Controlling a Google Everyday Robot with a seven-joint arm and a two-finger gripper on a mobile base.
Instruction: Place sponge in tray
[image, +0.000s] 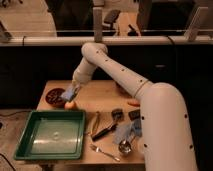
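Observation:
The green tray (30, 150) sits at the table's front left, with nothing in it. My gripper (71, 93) hangs above the table's left side, just beyond the tray's far right corner. It is shut on a blue sponge (68, 94), held in the air. The white arm (115, 70) reaches in from the right and bends down to it.
A dark bowl (51, 96) and an orange fruit (70, 105) lie just under the gripper. To the tray's right lie a dark-handled tool (105, 131), a fork (102, 152), a metal cup, a blue cloth (125, 131) and an orange item (133, 103).

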